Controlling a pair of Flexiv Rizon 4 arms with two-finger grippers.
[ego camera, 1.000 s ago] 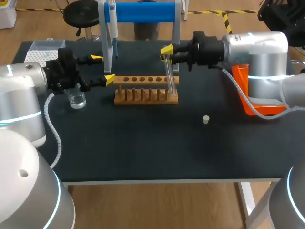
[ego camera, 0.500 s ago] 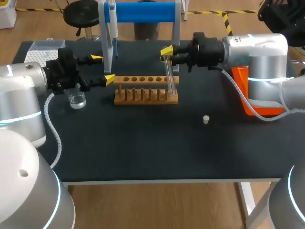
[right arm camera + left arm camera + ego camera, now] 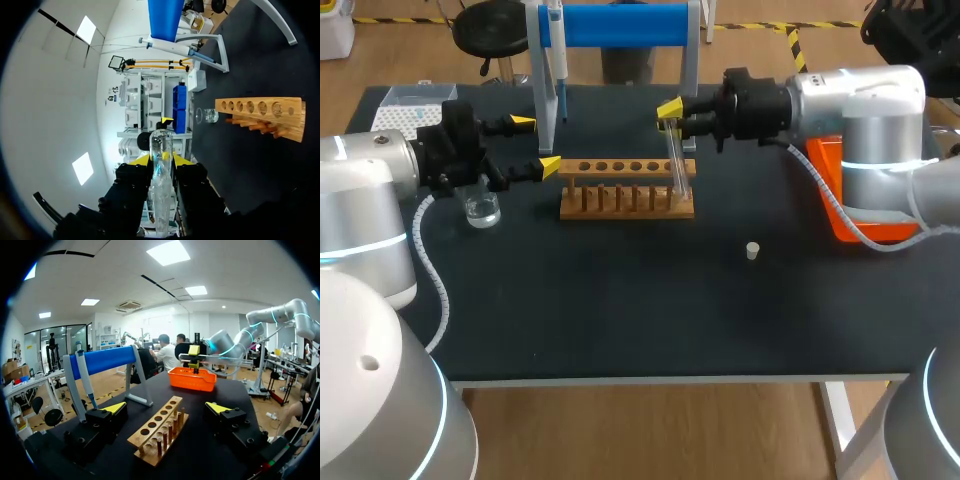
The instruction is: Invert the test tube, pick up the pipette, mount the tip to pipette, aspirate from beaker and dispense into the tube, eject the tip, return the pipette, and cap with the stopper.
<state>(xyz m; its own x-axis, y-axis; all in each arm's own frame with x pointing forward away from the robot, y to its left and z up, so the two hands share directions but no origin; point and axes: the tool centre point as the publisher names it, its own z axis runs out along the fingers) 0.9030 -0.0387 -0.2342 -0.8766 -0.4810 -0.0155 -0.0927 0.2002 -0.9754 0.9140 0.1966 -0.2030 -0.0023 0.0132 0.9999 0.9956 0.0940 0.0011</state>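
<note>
My head camera looks down over the counter from behind; both closer wrist cameras share the rack.

Black table is carrying six items.

- Wooden rack is standing in the far half of the table, its long side running across.
- Glass beaker is sitting upright well to the left of the rack, apart from it.
- Small white stopper is lying alone nearer than the rack, off its right end.
- Stand with a blue crossbar is standing just behind the rack.
- Orange tray is sitting well to the right of the rack, partly hidden.
- White box is resting far left of the rack, behind the beaker.
</note>
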